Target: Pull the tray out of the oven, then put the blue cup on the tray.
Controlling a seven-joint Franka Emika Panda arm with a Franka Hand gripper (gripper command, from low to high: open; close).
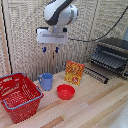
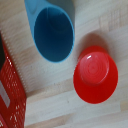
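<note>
Red basket sits closest to the camera, down at the near left of the wooden table, with blue trim on its handles and nothing visible inside. Just right of it and a bit farther back is the blue cup, upright, handle pointing toward the basket, close but not touching it as far as I can tell. Next over is the red bowl, a bit nearer the camera than the cup and sitting apart from it. The wrist view looks straight down on both: cup open side up and empty, bowl beside it, basket mesh along one edge.

Behind the bowl stands a yellow box with red print, upright, leaning slightly.

Gripper hangs high above the table, roughly over the cup, well clear of everything. Its two blue-tipped fingers point down with the full gap between them and nothing held.

Far right is the oven, door dropped open toward the table. The tray shows as a rack of thin bars at the oven's mouth; can't really tell how far out it sits. A black cable runs along the wall from the arm toward the upper right.
</note>
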